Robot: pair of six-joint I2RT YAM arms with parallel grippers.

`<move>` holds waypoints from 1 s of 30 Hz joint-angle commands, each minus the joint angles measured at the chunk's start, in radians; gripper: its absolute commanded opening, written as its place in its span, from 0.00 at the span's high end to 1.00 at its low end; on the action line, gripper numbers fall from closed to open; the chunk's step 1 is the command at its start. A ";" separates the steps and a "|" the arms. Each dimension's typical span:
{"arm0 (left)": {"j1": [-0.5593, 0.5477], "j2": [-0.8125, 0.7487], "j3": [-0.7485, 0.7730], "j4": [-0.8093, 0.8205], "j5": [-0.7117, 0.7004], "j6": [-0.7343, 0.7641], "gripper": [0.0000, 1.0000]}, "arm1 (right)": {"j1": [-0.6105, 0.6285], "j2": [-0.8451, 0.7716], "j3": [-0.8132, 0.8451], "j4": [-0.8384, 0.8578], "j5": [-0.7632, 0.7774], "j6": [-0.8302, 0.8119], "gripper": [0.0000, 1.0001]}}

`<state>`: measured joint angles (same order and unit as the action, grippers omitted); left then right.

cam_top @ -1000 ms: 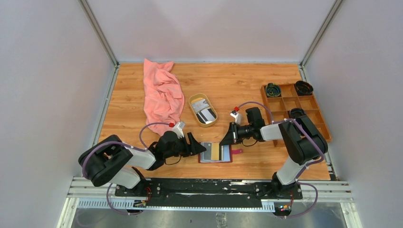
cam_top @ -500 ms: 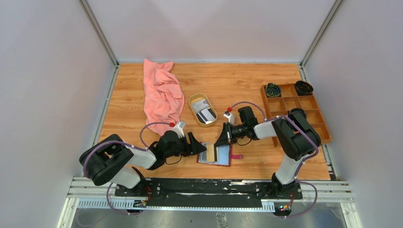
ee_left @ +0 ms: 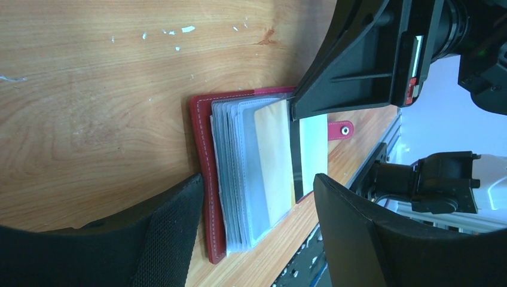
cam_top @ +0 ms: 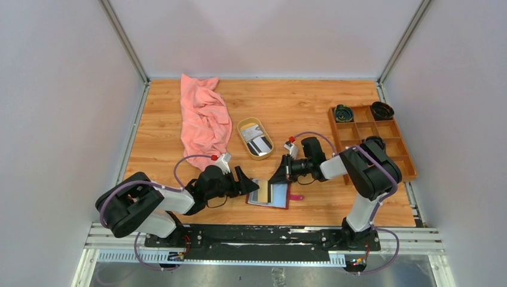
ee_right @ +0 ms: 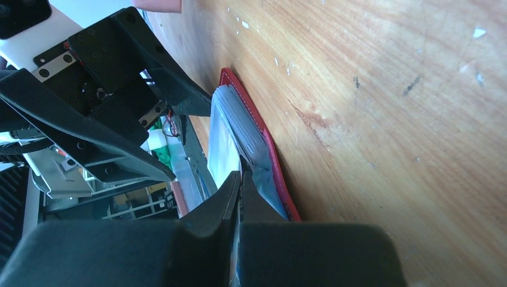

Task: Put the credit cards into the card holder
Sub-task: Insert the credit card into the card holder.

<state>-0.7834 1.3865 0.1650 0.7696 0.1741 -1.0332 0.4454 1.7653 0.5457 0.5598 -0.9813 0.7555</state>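
Observation:
The dark red card holder (cam_top: 281, 202) lies open near the table's front edge, its clear sleeves fanned; it also shows in the left wrist view (ee_left: 202, 149) and the right wrist view (ee_right: 267, 142). My left gripper (cam_top: 249, 185) is open, its fingers either side of the holder's left end (ee_left: 257, 180). My right gripper (cam_top: 277, 177) is shut on a pale credit card (ee_left: 313, 149) with a dark stripe. It holds the card's edge among the holder's sleeves (ee_right: 239, 177). More credit cards (cam_top: 257, 144), black and pale, lie in the oval tan dish (cam_top: 242, 128).
A crumpled pink cloth (cam_top: 205, 119) lies at the back left. A brown wooden compartment tray (cam_top: 391, 140) with dark coiled items stands at the right. The holder's snap strap (cam_top: 297, 197) sticks out to the right. The front rail runs just in front of the holder.
My right gripper has moved slightly left with the card, still at the holder's open sleeves. The holder has shifted slightly left and tilted. The left gripper stays put.

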 commanded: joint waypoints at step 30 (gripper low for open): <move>-0.014 -0.051 -0.067 -0.121 -0.070 0.049 0.30 | 0.064 -0.302 0.327 -0.943 -0.022 -1.315 0.46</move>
<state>-0.7879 1.3327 0.1291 0.7536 0.1467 -1.0321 0.4667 1.5265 0.8360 -0.1600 -0.9855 -0.1669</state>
